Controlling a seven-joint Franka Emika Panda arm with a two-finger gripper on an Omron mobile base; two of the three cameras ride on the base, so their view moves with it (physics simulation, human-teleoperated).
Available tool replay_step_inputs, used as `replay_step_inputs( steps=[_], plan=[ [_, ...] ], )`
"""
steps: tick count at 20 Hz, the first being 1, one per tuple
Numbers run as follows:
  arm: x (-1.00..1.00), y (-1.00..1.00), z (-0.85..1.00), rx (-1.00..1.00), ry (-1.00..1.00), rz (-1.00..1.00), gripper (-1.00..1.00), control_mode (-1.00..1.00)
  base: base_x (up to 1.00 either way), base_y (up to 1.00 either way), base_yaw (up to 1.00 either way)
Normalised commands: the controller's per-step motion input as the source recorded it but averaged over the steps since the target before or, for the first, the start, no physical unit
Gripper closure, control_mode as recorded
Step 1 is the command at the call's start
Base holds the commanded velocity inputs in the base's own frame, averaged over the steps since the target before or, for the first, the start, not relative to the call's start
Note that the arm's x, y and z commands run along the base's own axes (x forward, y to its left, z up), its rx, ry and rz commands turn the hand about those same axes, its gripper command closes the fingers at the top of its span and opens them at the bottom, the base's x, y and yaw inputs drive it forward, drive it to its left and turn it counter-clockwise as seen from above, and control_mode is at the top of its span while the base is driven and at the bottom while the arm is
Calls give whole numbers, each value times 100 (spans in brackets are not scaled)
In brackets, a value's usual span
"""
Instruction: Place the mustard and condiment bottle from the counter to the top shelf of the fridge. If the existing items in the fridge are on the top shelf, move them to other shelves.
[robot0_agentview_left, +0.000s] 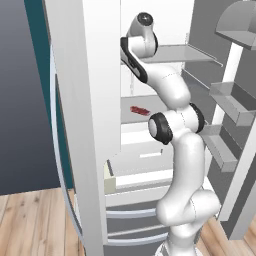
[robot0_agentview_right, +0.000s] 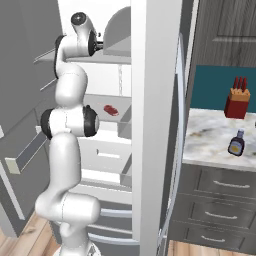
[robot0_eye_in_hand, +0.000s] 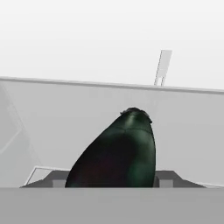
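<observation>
Here, in your hand view, the jaws (robot0_eye_in_hand: 111, 180) sit on either side of a black rounded item (robot0_eye_in_hand: 118, 153), and its flanks meet both finger tips (robot0_eye_in_hand: 58, 179). As far as you can judge, they are closed on it. The item rises egg-like from between the tips and stands over the pale grey top shelf (robot0_eye_in_hand: 39, 127). The white back wall of the fridge (robot0_agentview_left: 90, 125) lies beyond the shelf's far edge.

Looking from the base, you see the arm (robot0_agentview_left: 175, 95) reaching up into the fridge at the height of the top shelf (robot0_agentview_left: 185, 52). The wrist passes behind the fridge's front wall, so the jaws themselves are hidden there.

One shelf lower, the small flat red piece (robot0_agentview_left: 139, 110) lies near the middle of the board.

Out on the worktop (robot0_agentview_right: 210, 130), the condiment bottle (robot0_agentview_right: 236, 143) stands upright close to the front edge. A red knife block (robot0_agentview_right: 237, 102) stands behind it, against the back edge. The two are apart.
</observation>
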Motion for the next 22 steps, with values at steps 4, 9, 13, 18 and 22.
replay_step_inputs(
  steps=[4,9,13,18,22],
  plan=[
    [-11,0,0,0,-31,0,100,-100,0,0,0],
    [-35,0,-8,2,-36,0,100,-100,0,0,0],
    [-90,0,2,6,-28,0,100,-100,0,0,0],
    [-100,-9,4,3,-15,-4,100,-100,0,0,0],
    [-100,-18,32,1,-2,-6,100,-100,0,0,0]
  ],
)
